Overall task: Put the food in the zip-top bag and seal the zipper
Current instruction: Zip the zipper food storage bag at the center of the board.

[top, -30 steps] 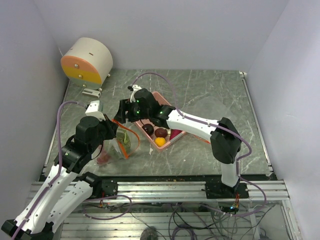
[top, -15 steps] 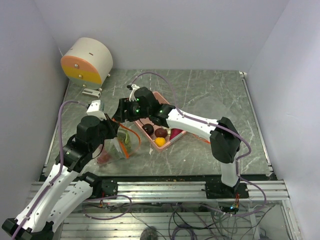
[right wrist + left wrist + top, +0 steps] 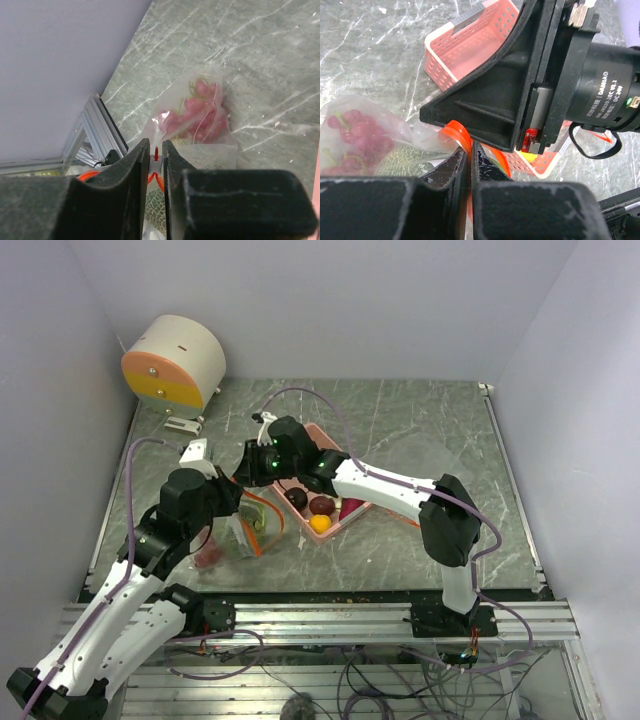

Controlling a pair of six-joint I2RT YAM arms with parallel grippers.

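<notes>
At bag [image 3: 367, 131] mouth, left claw [image 3: 470, 152], right claw [image 3: 156, 150], both pinching zipper [image 3: 456, 134]

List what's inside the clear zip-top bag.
Through the zip-top bag show red grapes and a green netted piece. The left claw and right claw pinch its mouth, hiding whatever lies there.

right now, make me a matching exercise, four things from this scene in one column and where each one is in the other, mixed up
Things
1. red grapes
2. orange-yellow fruit
3. zipper
4. round drum

Places
a. at the far left corner of the table
b. inside the zip-top bag
c. in the pink basket
d. pinched in the left gripper

Pairs: 1-b, 2-c, 3-d, 4-a
</notes>
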